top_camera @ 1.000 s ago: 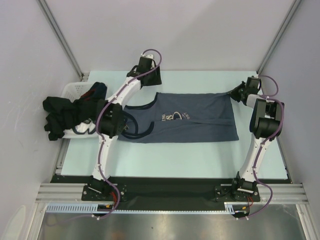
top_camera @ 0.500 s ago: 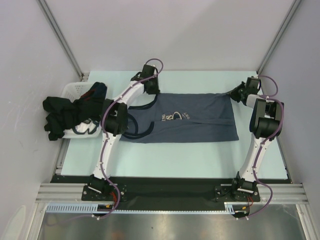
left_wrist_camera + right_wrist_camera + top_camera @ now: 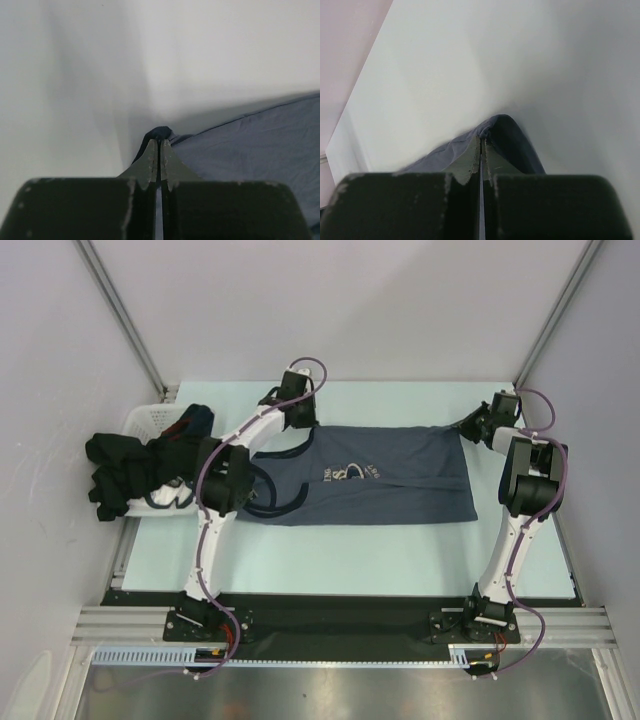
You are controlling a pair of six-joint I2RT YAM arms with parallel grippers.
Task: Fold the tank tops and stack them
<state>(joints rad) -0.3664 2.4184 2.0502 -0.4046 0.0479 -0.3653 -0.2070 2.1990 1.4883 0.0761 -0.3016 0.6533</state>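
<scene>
The slate blue-grey tank top [image 3: 385,480] lies flat across the table, its white chest logo [image 3: 345,472] facing up and its dark-trimmed straps to the left. My left gripper [image 3: 303,420] is shut on its far left corner [image 3: 159,134] at the shoulder. At the far right corner [image 3: 495,125], my right gripper [image 3: 468,424] is shut on the hem, which bunches up at the fingertips [image 3: 472,150]. The black tank top [image 3: 115,475] lies heaped over the basket at the left.
A white laundry basket [image 3: 150,418] stands at the left edge of the table, draped with dark clothes. Grey walls close in on the left, the right and the back. The table's pale surface [image 3: 380,540] runs in front of the top.
My left gripper came down onto the far left corner of the blue-grey top and closed on it. The right gripper kept its hold and did not move.
</scene>
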